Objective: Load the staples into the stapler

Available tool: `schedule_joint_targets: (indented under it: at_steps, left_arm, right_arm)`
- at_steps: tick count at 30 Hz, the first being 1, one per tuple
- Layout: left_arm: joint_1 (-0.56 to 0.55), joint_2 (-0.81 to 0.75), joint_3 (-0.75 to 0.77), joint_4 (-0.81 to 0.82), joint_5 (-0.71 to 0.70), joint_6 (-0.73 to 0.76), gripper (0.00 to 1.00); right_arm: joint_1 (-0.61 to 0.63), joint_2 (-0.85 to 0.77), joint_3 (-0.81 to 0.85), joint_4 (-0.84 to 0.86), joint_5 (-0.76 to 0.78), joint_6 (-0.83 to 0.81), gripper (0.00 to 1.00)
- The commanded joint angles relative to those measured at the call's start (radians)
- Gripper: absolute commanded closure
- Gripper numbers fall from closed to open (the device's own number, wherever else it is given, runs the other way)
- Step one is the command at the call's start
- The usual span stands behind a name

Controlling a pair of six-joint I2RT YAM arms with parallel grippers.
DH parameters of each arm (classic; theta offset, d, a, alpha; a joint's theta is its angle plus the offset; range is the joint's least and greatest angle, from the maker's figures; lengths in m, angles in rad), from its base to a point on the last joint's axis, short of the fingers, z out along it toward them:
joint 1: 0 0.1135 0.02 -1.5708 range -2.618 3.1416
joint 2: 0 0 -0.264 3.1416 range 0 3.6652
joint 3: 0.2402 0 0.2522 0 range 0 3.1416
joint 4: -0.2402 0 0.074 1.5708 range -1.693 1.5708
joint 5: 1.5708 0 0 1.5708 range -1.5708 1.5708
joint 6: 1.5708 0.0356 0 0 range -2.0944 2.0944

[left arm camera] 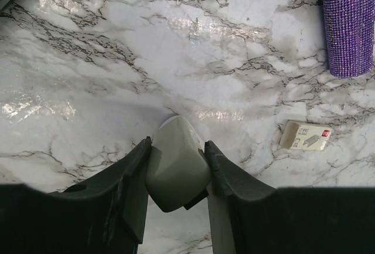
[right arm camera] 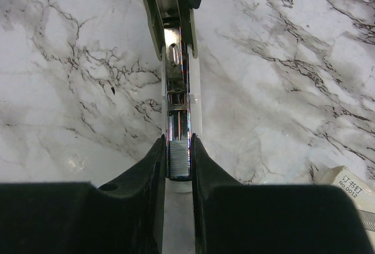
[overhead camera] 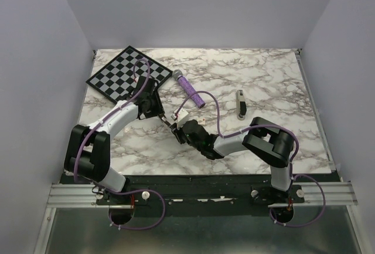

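The white stapler [right arm camera: 177, 84] lies open on the marble, its chrome magazine channel facing up. The staples [right arm camera: 179, 159], a small silver-grey block, sit at the near end of that channel. My right gripper [right arm camera: 178, 139] is shut on the chrome channel, one finger on each side. My left gripper [left arm camera: 176, 144] is shut on the stapler's rounded white end [left arm camera: 177, 166]. In the top view both grippers, left [overhead camera: 159, 113] and right [overhead camera: 177, 129], meet at the stapler [overhead camera: 169, 122] in the middle of the table.
A small cream box [left arm camera: 306, 136] lies just right of the stapler and also shows in the right wrist view [right arm camera: 351, 198]. A purple glittery tube [overhead camera: 190, 90], a dark second stapler [overhead camera: 240, 103] and a chessboard [overhead camera: 126, 78] lie further back.
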Motion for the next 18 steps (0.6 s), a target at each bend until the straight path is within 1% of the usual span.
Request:
schedule_joint_targets:
  at_steps: [1, 6, 8, 11, 18]
  left_arm:
    - [-0.077, -0.067, -0.027, 0.019, 0.022, -0.06, 0.64]
    - [-0.155, -0.09, -0.042, 0.022, -0.045, -0.085, 0.64]
    - [-0.196, -0.097, -0.056, 0.028, -0.05, -0.1, 0.59]
    - [-0.231, -0.113, -0.083, 0.045, -0.084, -0.127, 0.59]
    - [-0.276, -0.141, -0.149, 0.096, -0.118, -0.181, 0.58]
  right_arm:
    - [0.004, 0.012, 0.006, 0.021, 0.025, 0.007, 0.9]
    - [0.004, 0.01, 0.004, 0.023, 0.025, 0.008, 0.91]
    - [0.004, 0.009, 0.003, 0.023, 0.024, 0.01, 0.91]
    - [0.004, 0.009, 0.003, 0.023, 0.025, 0.01, 0.91]
    - [0.004, 0.009, 0.001, 0.025, 0.027, 0.01, 0.91]
